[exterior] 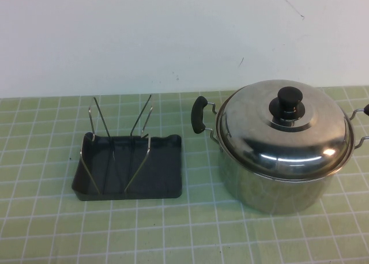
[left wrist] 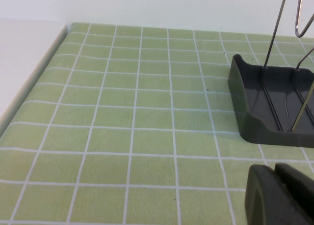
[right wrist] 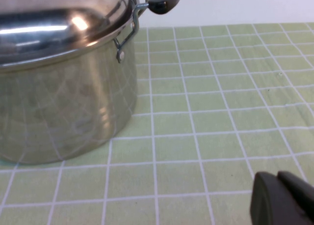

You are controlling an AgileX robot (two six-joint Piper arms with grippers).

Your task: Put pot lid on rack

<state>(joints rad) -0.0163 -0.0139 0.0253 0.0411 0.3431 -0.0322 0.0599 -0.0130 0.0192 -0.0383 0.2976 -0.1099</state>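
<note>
On the pot [exterior: 277, 183] sits the pot lid [exterior: 282, 128], apart from both tools [left wrist: 282, 195] [right wrist: 284, 198], which are both shut and empty.

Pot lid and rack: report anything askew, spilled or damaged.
Nothing stands out. The pot lid sits squarely on the pot; the rack lies flat with prongs upright. The left end effector is near the rack, and the right end effector is beside the pot.

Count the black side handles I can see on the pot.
2: one handle on the side facing the rack, the other handle at the high view's right edge, mostly cut off. Both grippers sit low, away.
</note>
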